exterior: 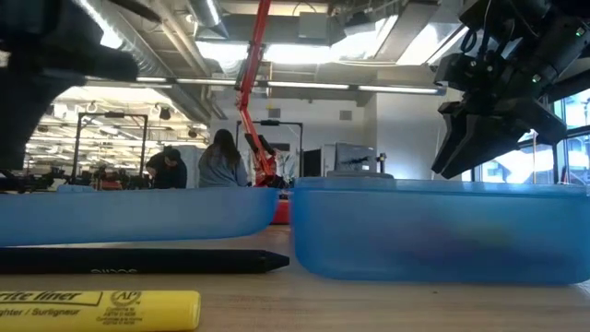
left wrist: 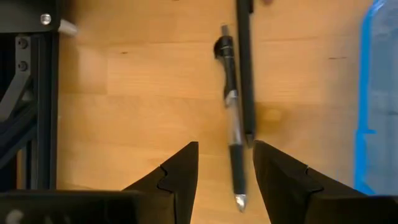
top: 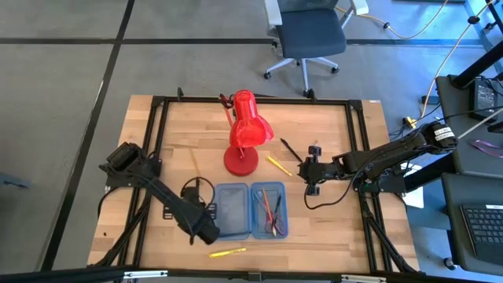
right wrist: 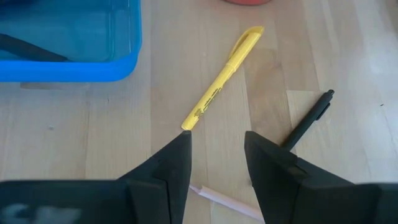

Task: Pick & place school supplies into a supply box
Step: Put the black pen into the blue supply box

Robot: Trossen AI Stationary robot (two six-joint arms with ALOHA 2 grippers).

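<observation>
My left gripper [left wrist: 225, 171] is spread open with nothing in it, hovering low over the wood. Right between and past the fingertips [left wrist: 186, 165] lies a clear-barrelled pen [left wrist: 231, 124], long axis running straight away from me, metal tip pointing back toward the gap. Hugging it on one side is a black pen [left wrist: 245, 68], parallel, same line, the two touching or nearly so. The blue wall of the supply box [left wrist: 379, 93] is off to the side of them.

My right gripper [right wrist: 216, 158] is open too and holds nothing. Just ahead of the fingers is a yellow highlighter [right wrist: 222, 78], lying at a slant with its near end almost at my finger, the far end aimed away. A black pen [right wrist: 309, 120] sits beside it, slanted much the same way, apart from the highlighter. There's a pale thin stick [right wrist: 221, 200] under the fingers; can't tell what it is. A corner of the box [right wrist: 68, 59] is close by.

From above: the supply box [top: 252, 235] lies open near the front edge, both halves flat, a few pens [top: 271, 208] in the right half lined up mostly front to back. Another yellow highlighter [top: 227, 253] lies in front of the box, pointing left-right. A red desk lamp [top: 245, 134] stands behind the box on the table [top: 330, 228].
</observation>
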